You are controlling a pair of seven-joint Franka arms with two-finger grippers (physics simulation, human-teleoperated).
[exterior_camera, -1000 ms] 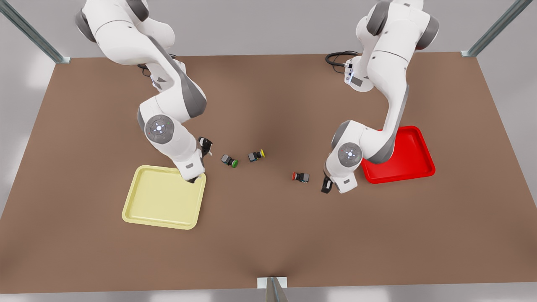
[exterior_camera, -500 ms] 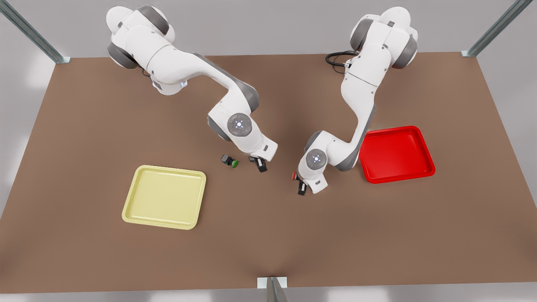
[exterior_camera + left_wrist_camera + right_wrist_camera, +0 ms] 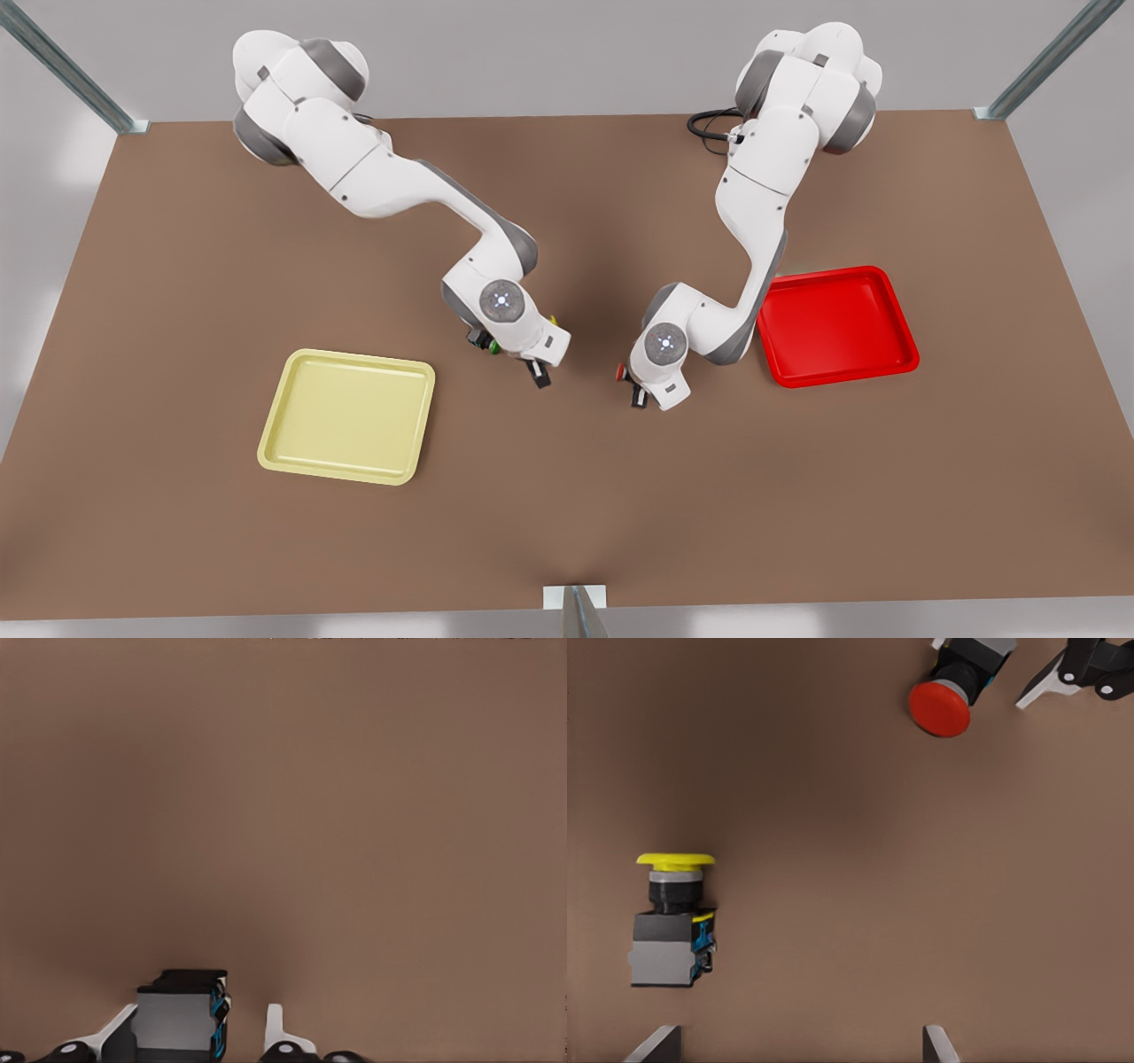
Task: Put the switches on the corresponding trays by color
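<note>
The yellow-capped switch (image 3: 673,921) lies on its side on the brown table, just ahead of my right gripper (image 3: 799,1036), whose fingers stand wide open, the switch near one of them. In the front view this gripper (image 3: 538,373) hangs over that spot, and only a sliver of the yellow cap (image 3: 554,319) peeks out. The red-capped switch (image 3: 943,702) lies at the front view's right; my left gripper (image 3: 201,1019) is open and straddles its grey-black body (image 3: 182,1019), also seen as (image 3: 638,395). The pale yellow tray (image 3: 347,416) and the red tray (image 3: 837,323) hold nothing.
A green-capped switch (image 3: 489,345) lies partly under the right arm's wrist. Both arms lean inward over the table's middle. A black cable (image 3: 709,124) lies at the back edge. Bare brown table (image 3: 567,496) stretches along the front.
The right gripper swung from the yellow tray's corner over to the yellow switch. The left gripper slid from beside the red tray onto the red switch. The switches stayed put.
</note>
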